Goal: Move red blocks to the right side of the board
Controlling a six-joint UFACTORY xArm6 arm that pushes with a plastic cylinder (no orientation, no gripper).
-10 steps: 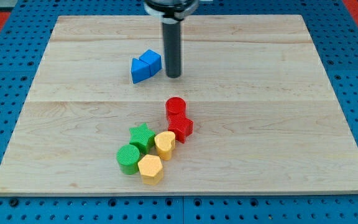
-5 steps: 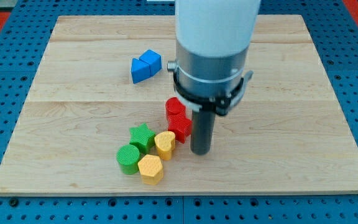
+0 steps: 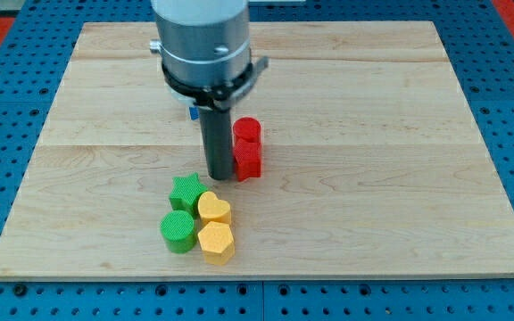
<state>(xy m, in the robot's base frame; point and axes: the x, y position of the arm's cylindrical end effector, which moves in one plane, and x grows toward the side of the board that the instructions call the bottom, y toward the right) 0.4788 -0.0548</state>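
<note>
Two red blocks sit near the board's middle: a red cylinder (image 3: 247,131) and, touching it just below, a second red block (image 3: 248,160) whose shape I cannot make out. My tip (image 3: 219,176) stands right against the left side of the lower red block. The rod and the arm's grey body rise above it toward the view's top.
A green star (image 3: 186,189), a green cylinder (image 3: 178,232), a yellow heart (image 3: 212,210) and a yellow hexagon (image 3: 216,242) cluster below my tip. A blue block (image 3: 192,113) is almost hidden behind the arm. The wooden board (image 3: 400,178) lies on a blue pegboard.
My tip swung from the board's upper middle down around the right of the red blocks, then to their left side. The red blocks have shifted slightly up; the green and yellow cluster moved a little left.
</note>
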